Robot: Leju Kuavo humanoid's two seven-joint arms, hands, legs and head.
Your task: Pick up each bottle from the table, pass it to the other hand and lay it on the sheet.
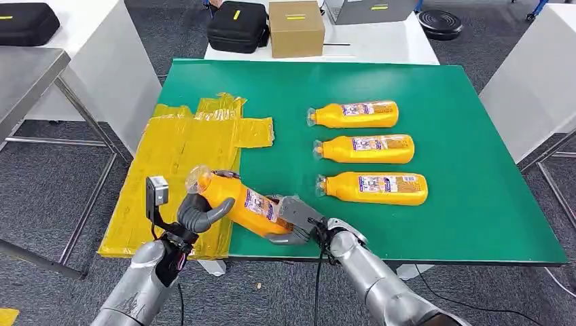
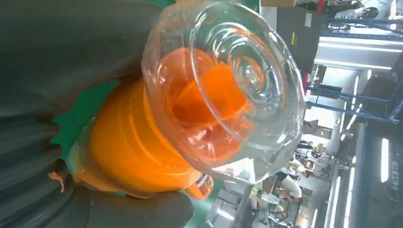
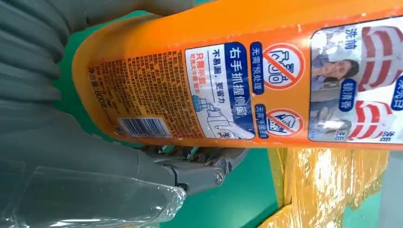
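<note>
Mid-handover: orange plastic bottle with clear cap (image 1: 234,202) held tilted over near worktop (image 1: 475,204) edge, right robot hand (image 1: 299,221) gripping base, left robot hand (image 1: 200,212) wrapped round neck, beside yellow plastic sheet (image 1: 176,170)

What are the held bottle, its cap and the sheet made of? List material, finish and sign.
Held bottle: likely glossy orange plastic; shiny highlights, printed label.
Cap: clear hard plastic, probably; orange shows through.
Sheet: thin yellow plastic film, seemingly; wrinkled, shiny.

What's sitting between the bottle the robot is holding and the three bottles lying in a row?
Nothing: in the head view, bare green table separates the held bottle from the three bottles.
</note>
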